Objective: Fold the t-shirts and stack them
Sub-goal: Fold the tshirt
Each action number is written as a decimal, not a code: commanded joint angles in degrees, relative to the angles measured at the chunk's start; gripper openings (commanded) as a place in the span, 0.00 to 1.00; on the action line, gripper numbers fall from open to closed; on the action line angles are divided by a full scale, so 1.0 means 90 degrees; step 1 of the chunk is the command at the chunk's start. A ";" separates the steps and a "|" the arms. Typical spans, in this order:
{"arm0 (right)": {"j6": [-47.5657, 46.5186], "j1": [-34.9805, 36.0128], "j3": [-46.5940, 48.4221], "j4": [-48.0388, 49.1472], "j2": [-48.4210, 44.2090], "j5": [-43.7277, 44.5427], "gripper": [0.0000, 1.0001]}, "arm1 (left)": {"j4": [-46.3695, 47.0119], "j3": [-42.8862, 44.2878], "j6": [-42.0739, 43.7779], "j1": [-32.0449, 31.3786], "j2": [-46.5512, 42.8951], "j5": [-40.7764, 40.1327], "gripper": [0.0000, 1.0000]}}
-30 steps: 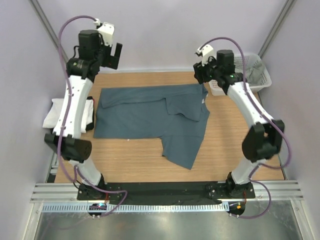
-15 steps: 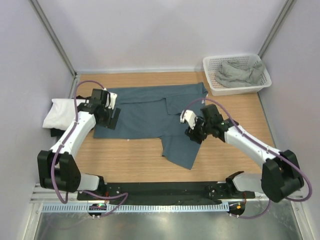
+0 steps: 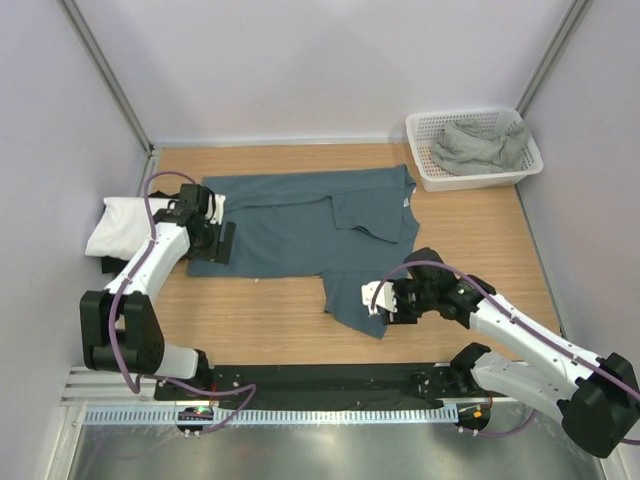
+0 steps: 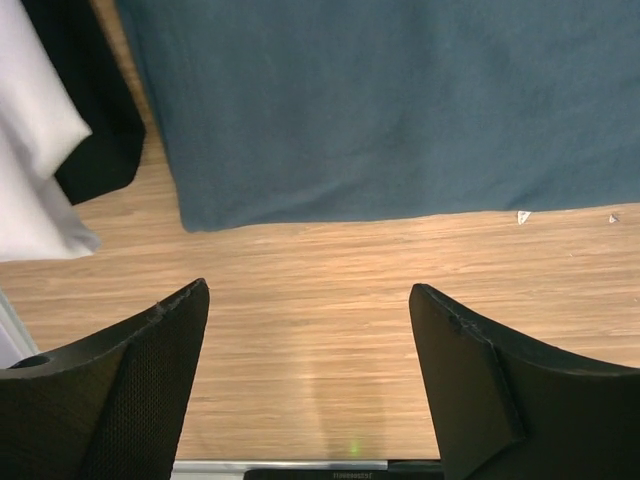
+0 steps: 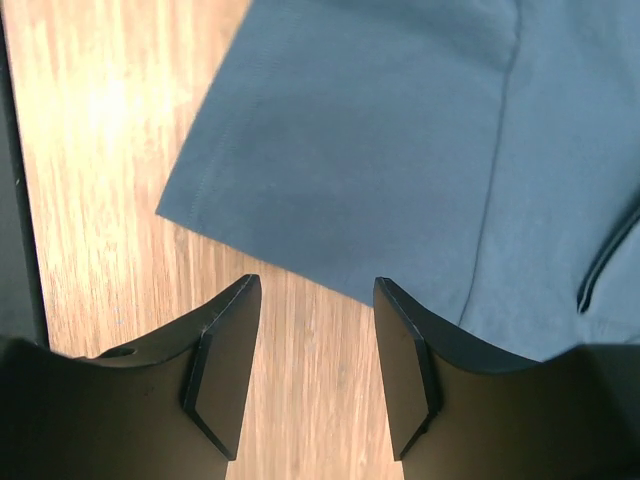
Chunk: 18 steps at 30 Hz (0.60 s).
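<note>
The slate-blue t-shirt point(image 3: 290, 225) lies spread on the wooden table, with one flap hanging toward the near edge. My left gripper point(image 3: 218, 245) is open and low at the shirt's near-left corner. In the left wrist view the gripper point(image 4: 307, 290) is over bare wood, just short of the shirt's hem point(image 4: 380, 100). My right gripper point(image 3: 392, 302) is open beside the right edge of the near flap. In the right wrist view the gripper point(image 5: 315, 282) is over wood, with the flap's edge point(image 5: 380, 150) just ahead. A folded white t-shirt point(image 3: 125, 222) lies on a black one point(image 3: 105, 263) at the left. The grey-green t-shirt point(image 3: 478, 143) is in the basket.
A white mesh basket point(image 3: 430, 178) stands at the far right corner. The white shirt point(image 4: 35, 150) and the black shirt point(image 4: 95, 120) lie close to the left of my left gripper. Walls enclose the table on three sides.
Both arms have come down from high at the back. My left gripper has settled at the shirt's near-left corner. My right gripper has moved nearer, from over the shirt to the near flap's edge.
</note>
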 commanded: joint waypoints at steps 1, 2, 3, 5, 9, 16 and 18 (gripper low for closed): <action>-0.0894 0.0176 -0.0123 0.0049 -0.0073 -0.0396 0.54 | -0.0009 0.0003 -0.0171 0.0103 0.0129 0.0291 0.81; -0.0992 0.0205 -0.0162 0.0078 -0.0053 -0.0416 0.54 | 0.0050 -0.0075 -0.0326 0.0123 0.0129 0.0302 0.80; -0.1080 0.0225 -0.0220 0.0107 -0.0024 -0.0436 0.54 | 0.0089 -0.0144 -0.0356 0.0142 0.0187 0.0302 0.80; -0.1246 0.0254 -0.0231 0.0127 0.0142 -0.0562 0.53 | 0.0196 -0.0174 -0.0435 0.0162 0.0217 0.0302 0.79; -0.1305 0.0410 -0.0221 0.0030 0.0337 -0.0846 0.52 | 0.0382 -0.0242 -0.0386 0.0201 0.0275 0.0146 0.80; -0.1413 0.0684 -0.0114 -0.0185 0.0679 -0.0992 0.50 | 0.0109 0.0012 -0.0347 0.0825 0.0646 0.0419 0.79; -0.1432 0.0733 -0.0123 -0.0205 0.0777 -0.1032 0.50 | 0.0167 -0.0037 -0.0279 0.0991 0.0695 0.0419 0.79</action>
